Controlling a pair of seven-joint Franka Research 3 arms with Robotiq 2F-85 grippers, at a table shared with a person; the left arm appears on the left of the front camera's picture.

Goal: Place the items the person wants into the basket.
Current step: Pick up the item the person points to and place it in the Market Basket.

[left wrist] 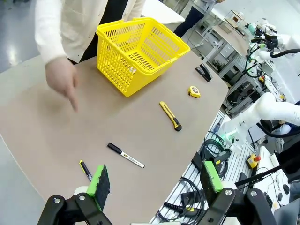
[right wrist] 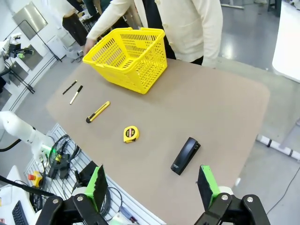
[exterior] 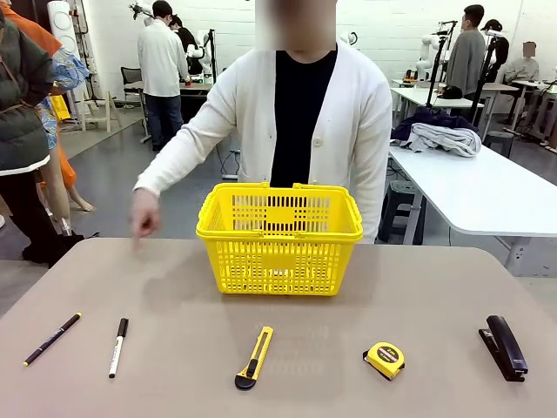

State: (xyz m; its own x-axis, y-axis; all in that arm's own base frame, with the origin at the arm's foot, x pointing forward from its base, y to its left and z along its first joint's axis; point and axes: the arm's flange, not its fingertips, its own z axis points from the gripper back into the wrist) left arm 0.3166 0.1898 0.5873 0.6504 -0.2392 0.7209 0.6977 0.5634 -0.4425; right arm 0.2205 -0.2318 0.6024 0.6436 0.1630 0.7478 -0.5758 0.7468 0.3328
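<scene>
A yellow lattice basket point(exterior: 279, 237) stands at the table's far middle, in front of the person in a white cardigan point(exterior: 348, 113). The person's hand point(exterior: 144, 213) points a finger down at the table's far left. Along the near edge lie a thin black pen point(exterior: 52, 339), a yellow-and-black utility knife point(exterior: 254, 357) and a black stapler point(exterior: 504, 347). My left gripper point(left wrist: 155, 180) hangs open high and well short of the pen point(left wrist: 85, 169), holding nothing. My right gripper point(right wrist: 152, 183) is open too, high and well short of the stapler point(right wrist: 185, 155).
A white marker with a black cap point(exterior: 118, 347) lies beside the pen, and a yellow tape measure point(exterior: 384, 360) sits between the knife and the stapler. Bare tabletop separates the row of tools from the basket. Other tables and people stand behind.
</scene>
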